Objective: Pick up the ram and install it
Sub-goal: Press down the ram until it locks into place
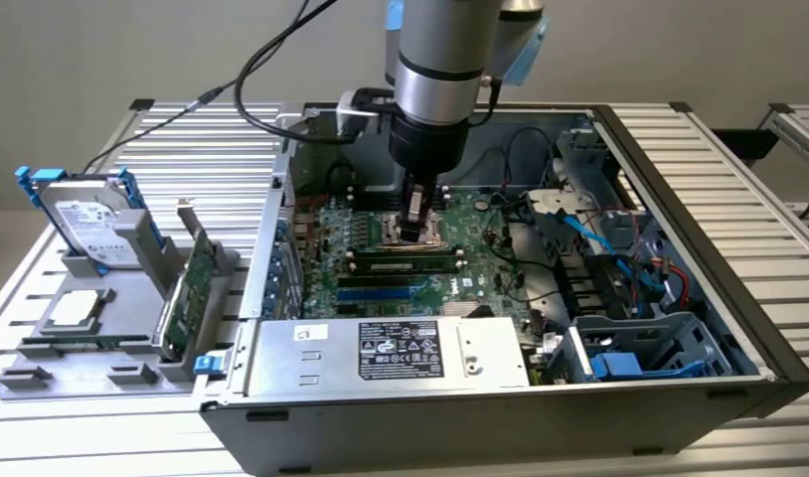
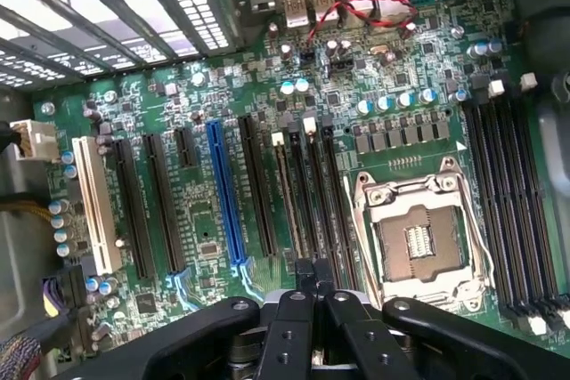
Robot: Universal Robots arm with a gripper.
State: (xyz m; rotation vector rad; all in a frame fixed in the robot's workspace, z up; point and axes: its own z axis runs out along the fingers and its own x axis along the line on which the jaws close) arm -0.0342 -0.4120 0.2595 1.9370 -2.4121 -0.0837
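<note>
The ram [image 1: 404,263], a narrow green stick with black chips, stands on edge in a slot of the motherboard [image 1: 491,243] inside the open computer case [image 1: 723,298]. My gripper [image 1: 416,231] hangs straight down over the board, just behind the ram in the exterior view. Its fingers are shut. In the wrist view the gripper [image 2: 313,275] is shut with nothing showing between the fingers, and its tips sit over the near end of the memory slots [image 2: 307,193] beside the CPU socket [image 2: 419,242]. Whether the tips touch the ram I cannot tell.
A grey tray [image 1: 34,383] at the exterior view's left holds a hard drive [image 1: 93,224], a green expansion card [image 1: 186,288] and a small chip block [image 1: 74,310]. The power supply [image 1: 392,350] fills the case's front. Blue cables [image 1: 583,229] and drive cages [image 1: 643,348] crowd its right.
</note>
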